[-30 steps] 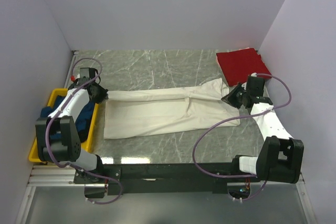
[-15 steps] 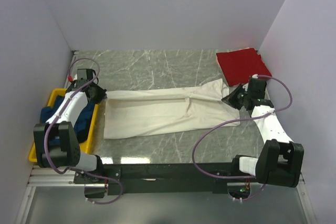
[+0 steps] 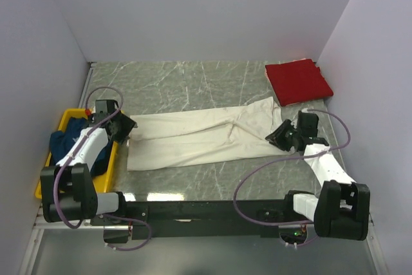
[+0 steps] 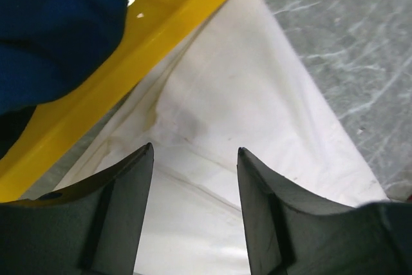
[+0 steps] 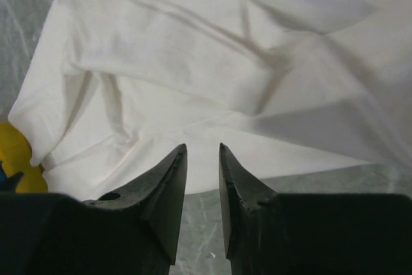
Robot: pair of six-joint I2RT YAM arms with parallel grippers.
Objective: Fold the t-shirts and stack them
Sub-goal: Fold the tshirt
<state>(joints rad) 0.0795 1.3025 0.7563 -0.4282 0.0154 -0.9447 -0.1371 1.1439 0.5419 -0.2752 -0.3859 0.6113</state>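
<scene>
A cream-white t-shirt [image 3: 199, 136] lies stretched out across the middle of the table, partly folded lengthwise. My left gripper [image 3: 129, 127] stands open at its left end, and in the left wrist view its gripper [image 4: 194, 151] hovers over the cloth [image 4: 232, 94] with nothing between the jaws. My right gripper [image 3: 273, 136] is at the shirt's right end, narrowly open; the right wrist view shows that gripper [image 5: 202, 147] empty just above the shirt's near edge [image 5: 193, 62]. A folded red t-shirt [image 3: 298, 82] lies at the back right. A dark blue t-shirt [image 3: 61, 141] sits bunched in the tray.
The yellow plastic tray [image 3: 67, 116] stands along the left wall, its rim [image 4: 161, 24] right beside the cream shirt's left end. Bare marble shows behind the shirt and along the near edge. Walls close in the left, back and right.
Both grippers have opened and let go of the cream shirt's ends. The shirt has settled flat, and both arms have drawn back toward the near side.
</scene>
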